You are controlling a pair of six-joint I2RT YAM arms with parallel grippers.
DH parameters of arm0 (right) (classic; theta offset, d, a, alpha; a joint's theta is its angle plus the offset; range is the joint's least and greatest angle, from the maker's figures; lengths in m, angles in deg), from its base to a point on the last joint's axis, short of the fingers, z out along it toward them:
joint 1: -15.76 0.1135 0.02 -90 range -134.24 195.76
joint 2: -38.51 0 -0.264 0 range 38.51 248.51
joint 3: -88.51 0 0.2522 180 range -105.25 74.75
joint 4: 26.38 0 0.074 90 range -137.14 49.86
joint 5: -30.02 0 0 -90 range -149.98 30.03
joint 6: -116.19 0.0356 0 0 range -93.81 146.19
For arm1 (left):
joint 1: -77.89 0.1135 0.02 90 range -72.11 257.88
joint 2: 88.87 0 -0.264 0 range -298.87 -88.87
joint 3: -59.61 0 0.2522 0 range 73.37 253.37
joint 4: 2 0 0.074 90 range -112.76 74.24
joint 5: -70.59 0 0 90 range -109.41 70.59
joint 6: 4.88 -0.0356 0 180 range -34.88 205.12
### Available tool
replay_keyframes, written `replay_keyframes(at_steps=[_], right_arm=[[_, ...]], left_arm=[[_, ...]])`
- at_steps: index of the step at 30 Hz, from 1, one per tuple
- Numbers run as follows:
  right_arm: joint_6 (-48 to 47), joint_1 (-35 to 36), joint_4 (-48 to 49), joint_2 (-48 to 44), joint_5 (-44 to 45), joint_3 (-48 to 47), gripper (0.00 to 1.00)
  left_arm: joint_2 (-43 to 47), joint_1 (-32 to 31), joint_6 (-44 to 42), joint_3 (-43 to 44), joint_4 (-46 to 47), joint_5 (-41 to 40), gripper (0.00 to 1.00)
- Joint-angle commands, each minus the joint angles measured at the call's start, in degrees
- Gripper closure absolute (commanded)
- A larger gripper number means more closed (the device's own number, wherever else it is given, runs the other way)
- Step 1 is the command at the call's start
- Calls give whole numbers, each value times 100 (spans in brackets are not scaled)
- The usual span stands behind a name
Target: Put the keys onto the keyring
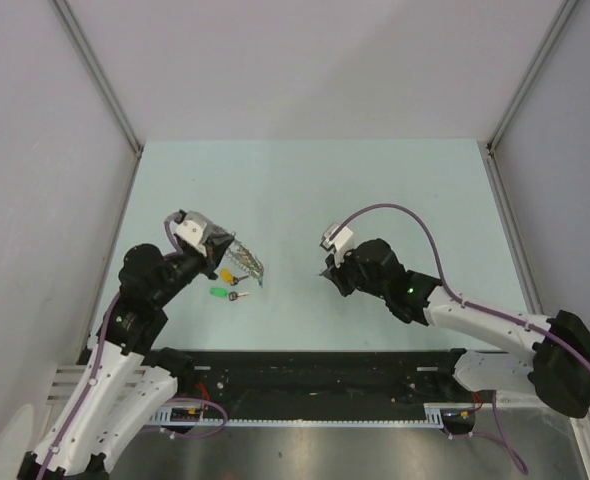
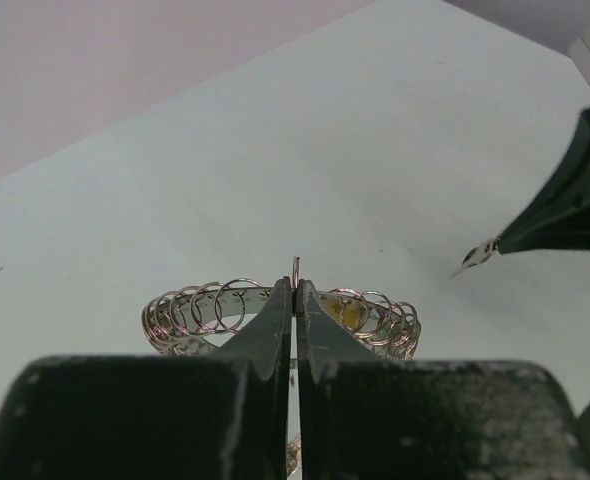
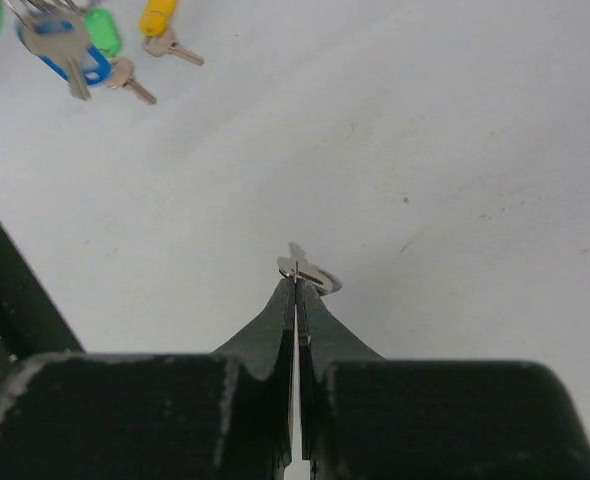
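My left gripper (image 1: 233, 256) is shut on one thin ring of the keyring (image 1: 251, 264), a metal band strung with several wire rings, and holds it above the table. In the left wrist view the pinched ring (image 2: 296, 272) stands up between the fingertips, with the band (image 2: 200, 310) curving behind. My right gripper (image 1: 326, 272) is shut on a small bare-metal key (image 3: 307, 271), whose tip also shows in the left wrist view (image 2: 472, 258). Loose keys lie under the keyring: yellow (image 1: 228, 276) and green (image 1: 218, 292); a blue one (image 3: 75, 58) hangs on it in the right wrist view.
The pale green table (image 1: 375, 190) is enclosed by grey walls on the left, right and back. A black rail (image 1: 315, 370) with the arm bases runs along the near edge. The two grippers face each other about a hand's width apart.
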Motion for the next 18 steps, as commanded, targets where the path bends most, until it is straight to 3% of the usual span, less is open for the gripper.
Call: replay_keyframes(at_steps=[1, 7, 18], right_arm=[[-189, -36, -1785, -652, -503, -658, 100], [-277, -97, -2524, -1039, -1092, -1298, 100], [-1278, -53, -3104, -1189, -1576, -2495, 100]], left_arm=[[-149, -46, -256, 46, 472, 1567, 100], [-799, -212, -502, 266, 526, 3158, 100], [-1618, -1153, -1696, 908, 94, 3440, 100]])
